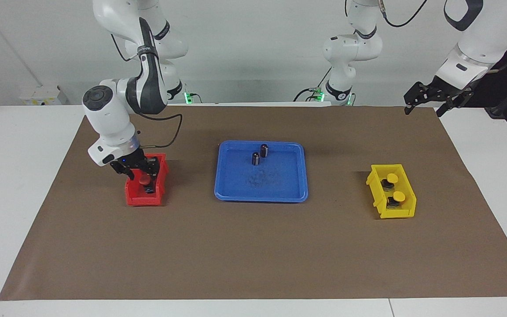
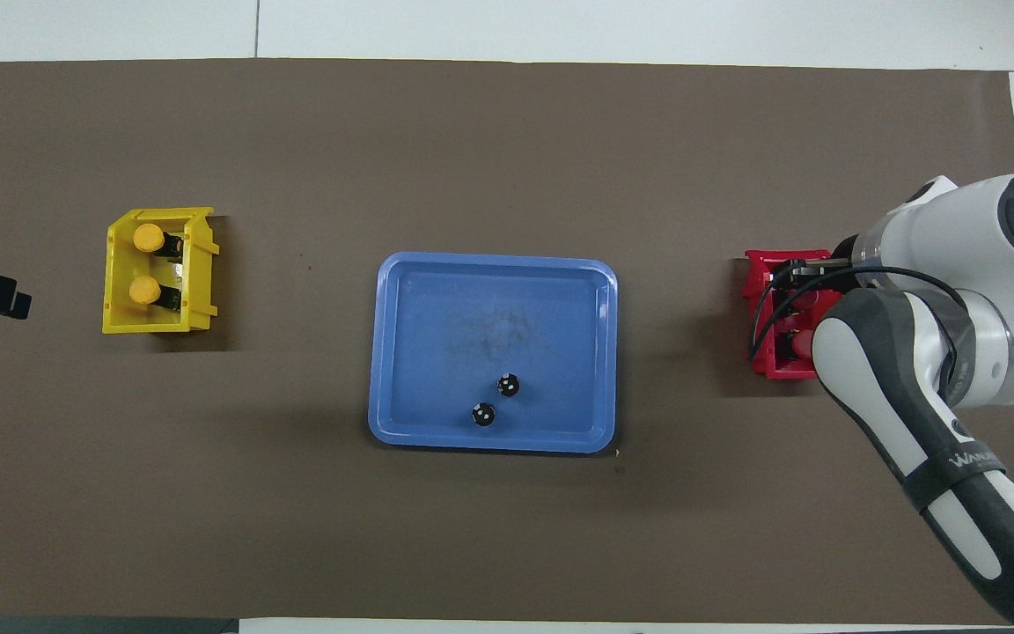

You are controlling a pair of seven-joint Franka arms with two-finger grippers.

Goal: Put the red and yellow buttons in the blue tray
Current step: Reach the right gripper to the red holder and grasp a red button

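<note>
Now, in the facing view, our right gripper [image 1: 141,172] is down inside the red bin [image 1: 134,196], at the end of it nearer the robots. Its fingers straddle the spot where one red button ought to sit, but the gripper covers that button, so we cannot tell whether it has a hold; the fingers are still well apart. The other red button [image 1: 144,180] shows just below the fingertips, upright on its black base, deeper in the same bin. We judge this to be the grasp of the first button, with none of the four moved so far.

Beside the gripper, toward the middle of the table, lies the blue tray [image 1: 231,193], flat and low-rimmed, which should make it easy to set things down in. Two dark cylinders [image 1: 260,154] already stand in it, near the edge closest to the robots. Our left gripper [image 1: 428,97] waits, fingers spread and empty, over the mat's corner, and the two yellow buttons [image 1: 392,178] sit in the yellow bin [image 1: 405,211] well below it.

From overhead, the right arm [image 2: 929,352] covers part of the red bin [image 2: 758,361] and some of what goes on inside. The yellow buttons [image 2: 149,238] lie one past the other in their yellow bin [image 2: 115,299], and the blue tray [image 2: 401,352] sits midway between the bins, within reach of either arm.
</note>
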